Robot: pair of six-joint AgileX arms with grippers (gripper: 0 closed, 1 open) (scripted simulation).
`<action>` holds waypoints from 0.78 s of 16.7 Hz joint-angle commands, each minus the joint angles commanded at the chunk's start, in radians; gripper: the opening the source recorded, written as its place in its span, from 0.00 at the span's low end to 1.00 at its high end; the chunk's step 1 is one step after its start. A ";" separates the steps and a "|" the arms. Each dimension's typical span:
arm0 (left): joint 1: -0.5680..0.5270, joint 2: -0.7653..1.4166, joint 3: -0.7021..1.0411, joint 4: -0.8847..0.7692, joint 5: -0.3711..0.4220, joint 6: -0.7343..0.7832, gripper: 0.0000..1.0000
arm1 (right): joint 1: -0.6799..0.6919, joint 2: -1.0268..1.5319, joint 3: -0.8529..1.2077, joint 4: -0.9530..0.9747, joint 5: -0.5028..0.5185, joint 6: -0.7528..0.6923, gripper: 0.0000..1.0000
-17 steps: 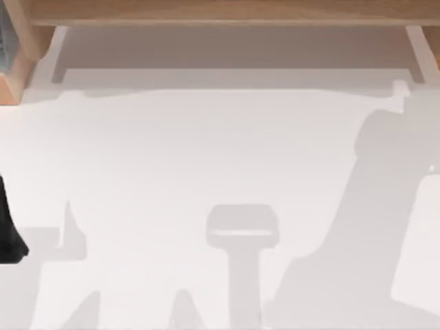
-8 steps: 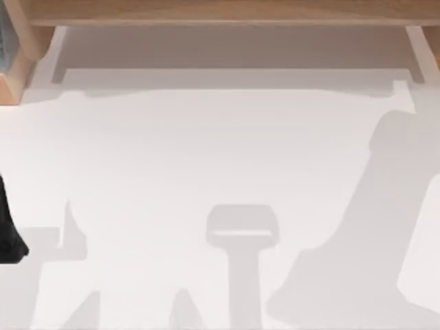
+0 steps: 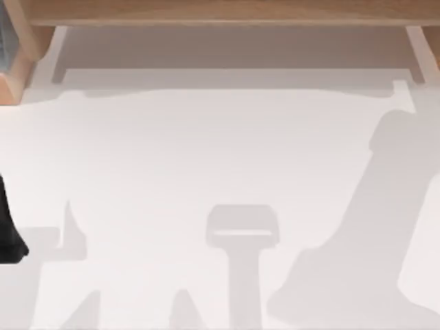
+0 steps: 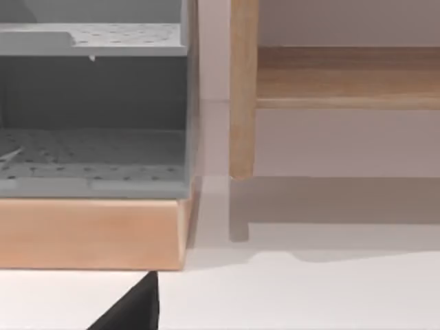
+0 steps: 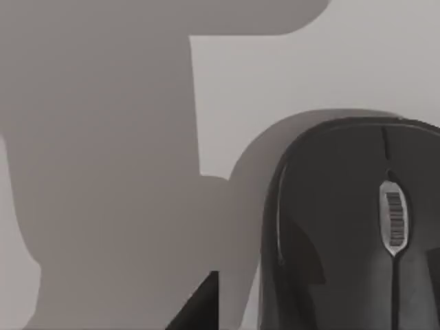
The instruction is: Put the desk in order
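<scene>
- The white desk (image 3: 206,158) lay broad and bare across the middle, with a wooden shelf (image 3: 220,12) along its far edge.
- A grey tray rack (image 4: 93,103) sat on a wooden block at the far left corner.
- A dark mouse (image 5: 350,227) rested on the white surface.
- Neither pincer's state could be told.

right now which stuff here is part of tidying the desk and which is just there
Part of the job:
- desk, the white top
- dark computer mouse, lying on the white top

Just there:
- wooden shelf along the back
- grey perforated organiser on a wooden base
</scene>
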 joint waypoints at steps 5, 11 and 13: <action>0.000 0.000 0.000 0.000 0.000 0.000 1.00 | 0.000 0.000 0.000 0.000 0.000 0.000 0.17; 0.000 0.000 0.000 0.000 0.000 0.000 1.00 | 0.000 0.000 0.000 0.000 0.000 0.000 0.00; 0.000 0.000 0.000 0.000 0.000 0.000 1.00 | 0.000 0.000 0.000 0.000 0.000 0.000 0.00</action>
